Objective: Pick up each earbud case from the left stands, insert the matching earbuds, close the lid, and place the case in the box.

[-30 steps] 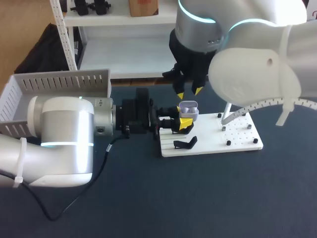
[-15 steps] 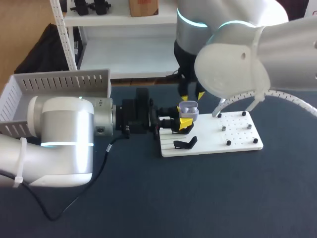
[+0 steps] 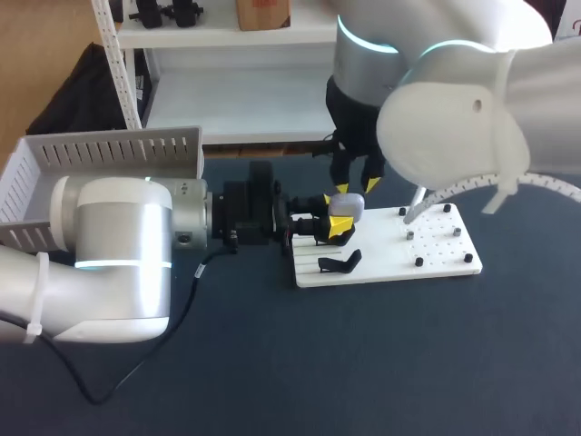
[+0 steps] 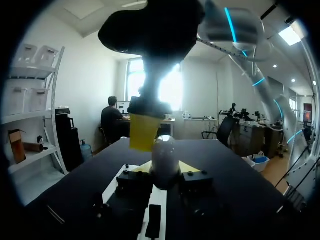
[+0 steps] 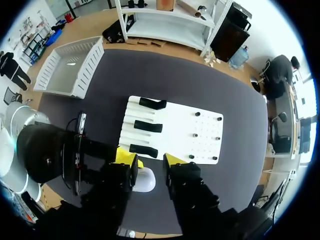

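case (image 3: 348,206): lid looks shut, held just above the white board (image 3: 436,259).
left gripper (image 3: 338,224): clamped on the case from two sides.
right gripper (image 3: 356,186): fingers (image 3: 371,185) apart, hovering right over the lid.
left to do: by my judgement, carry it to the box (image 3: 109,150).

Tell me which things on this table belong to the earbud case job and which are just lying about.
Part of the job:
- earbud case, lid shut, gripped in the left tool
- right tool, open just above the case
- black stand on the white board
- slatted white box
- small black pegs on the board

Just lying about:
- black cable trailing from the left arm
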Robot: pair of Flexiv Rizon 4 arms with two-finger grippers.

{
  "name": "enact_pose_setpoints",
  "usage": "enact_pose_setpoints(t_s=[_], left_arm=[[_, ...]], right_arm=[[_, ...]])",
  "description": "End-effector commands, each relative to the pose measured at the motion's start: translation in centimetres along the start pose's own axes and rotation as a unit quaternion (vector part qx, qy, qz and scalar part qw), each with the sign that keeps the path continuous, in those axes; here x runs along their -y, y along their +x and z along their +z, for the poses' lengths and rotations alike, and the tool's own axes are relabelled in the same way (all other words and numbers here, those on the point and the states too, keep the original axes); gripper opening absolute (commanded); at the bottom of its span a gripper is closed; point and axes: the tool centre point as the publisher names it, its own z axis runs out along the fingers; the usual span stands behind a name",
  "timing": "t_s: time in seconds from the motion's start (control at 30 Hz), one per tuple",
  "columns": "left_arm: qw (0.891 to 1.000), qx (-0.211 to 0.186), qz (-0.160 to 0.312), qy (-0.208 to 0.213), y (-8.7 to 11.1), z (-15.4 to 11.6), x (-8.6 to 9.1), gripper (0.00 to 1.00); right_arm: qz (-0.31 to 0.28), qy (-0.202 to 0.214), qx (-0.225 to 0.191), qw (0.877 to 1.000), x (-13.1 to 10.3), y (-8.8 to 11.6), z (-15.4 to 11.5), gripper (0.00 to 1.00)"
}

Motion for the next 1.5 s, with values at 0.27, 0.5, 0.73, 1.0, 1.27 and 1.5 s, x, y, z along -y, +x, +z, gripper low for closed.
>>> enact_pose_setpoints(t_s=[0.27,0.5,0.73,1.0,1.27,1.5], left_arm=[[1.000,0.001,0.001,-0.003,0.0,0.0,0.1,0.00],[1.000,0.001,0.001,-0.003,0.0,0.0,0.1,0.00],[1.000,0.007,0.009,-0.007,-0.6,-0.8,0.2,0.00],[0.997,-0.028,0.046,-0.047,-2.8,-5.1,-0.8,0.00],[0.988,-0.052,0.073,-0.128,-3.6,-13.4,-3.9,0.00],[0.979,-0.070,0.067,-0.181,-3.0,-20.8,-8.4,0.00]], right_arm=[[0.036,-0.027,0.092,0.995,1.8,2.1,-5.3,0.36],[0.046,-0.058,0.106,0.992,3.2,5.4,-5.1,0.45],[0.066,-0.106,0.094,0.988,4.4,8.9,-2.4,1.00],[0.066,-0.106,0.094,0.988,4.4,8.9,-2.4,1.00],[0.066,-0.106,0.094,0.988,4.4,8.9,-2.4,1.00],[0.066,-0.106,0.094,0.988,4.4,8.9,-2.4,1.00]])
